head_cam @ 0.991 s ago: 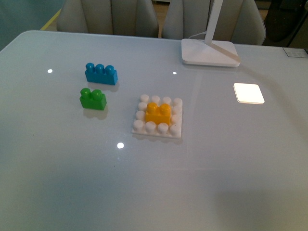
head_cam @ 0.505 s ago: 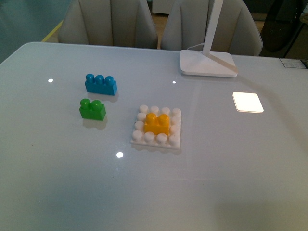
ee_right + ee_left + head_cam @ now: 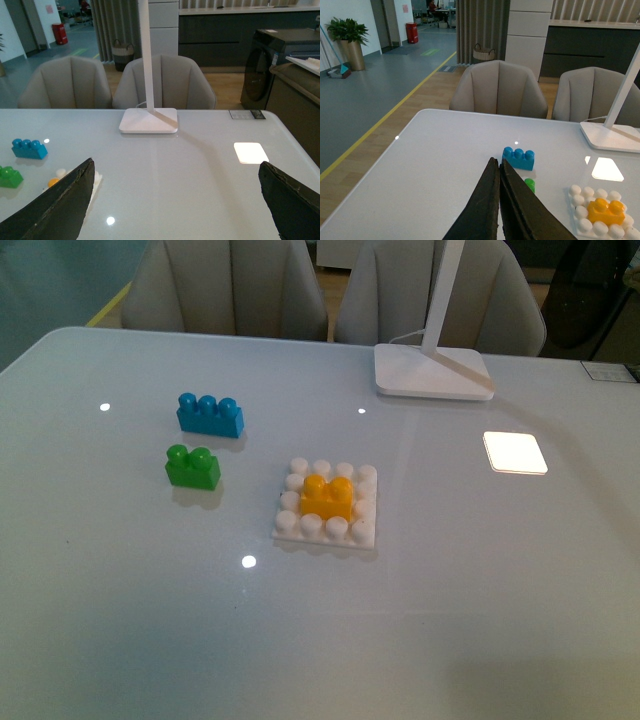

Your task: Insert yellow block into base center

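The yellow block [image 3: 328,497] sits on the middle studs of the white base [image 3: 326,528], with white studs showing all round it. From the left wrist the same block [image 3: 606,210] and base [image 3: 580,202] lie off to one side of my left gripper [image 3: 495,162], whose dark fingers [image 3: 482,210] are pressed shut on nothing. My right gripper [image 3: 176,167] is open and holds nothing; one finger [image 3: 55,207] hides most of the base and only a sliver of yellow block [image 3: 53,182] shows. Neither arm appears in the front view.
A blue three-stud brick [image 3: 210,415] and a green two-stud brick [image 3: 193,467] stand left of the base. A white lamp foot [image 3: 433,371] with its stem is at the back, a bright light patch [image 3: 515,452] beside it. Two chairs stand behind the table.
The front view has shifted slightly, so everything sits a little lower in the picture than in the earliest picture. The blocks and base have kept their places relative to each other.
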### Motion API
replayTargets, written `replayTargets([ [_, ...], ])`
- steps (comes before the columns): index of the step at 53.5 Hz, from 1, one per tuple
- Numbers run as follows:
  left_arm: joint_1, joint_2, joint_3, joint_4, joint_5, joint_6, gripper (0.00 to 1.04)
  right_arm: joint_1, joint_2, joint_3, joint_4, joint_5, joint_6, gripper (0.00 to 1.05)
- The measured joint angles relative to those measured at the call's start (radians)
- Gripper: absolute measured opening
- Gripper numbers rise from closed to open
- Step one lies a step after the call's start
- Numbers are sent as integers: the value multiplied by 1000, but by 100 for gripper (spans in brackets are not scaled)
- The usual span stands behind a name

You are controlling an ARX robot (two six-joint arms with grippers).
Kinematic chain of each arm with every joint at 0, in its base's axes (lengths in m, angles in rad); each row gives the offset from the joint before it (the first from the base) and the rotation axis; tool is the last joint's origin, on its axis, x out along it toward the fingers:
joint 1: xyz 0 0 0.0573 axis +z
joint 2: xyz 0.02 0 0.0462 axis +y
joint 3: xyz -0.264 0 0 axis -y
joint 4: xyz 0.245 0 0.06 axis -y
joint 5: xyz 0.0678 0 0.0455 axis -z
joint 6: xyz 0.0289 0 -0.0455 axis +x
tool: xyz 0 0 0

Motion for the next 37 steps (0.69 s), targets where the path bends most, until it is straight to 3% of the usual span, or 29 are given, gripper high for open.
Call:
replayTargets([
  [27,0,-200,0,-198,0,0,3,0,0,0,0,0,0,96],
  [31,0,-320,0,-352,0,0,3,0,0,0,0,0,0,96],
  [37,0,-372,0,-375,0,0,3,0,0,0,0,0,0,96],
])
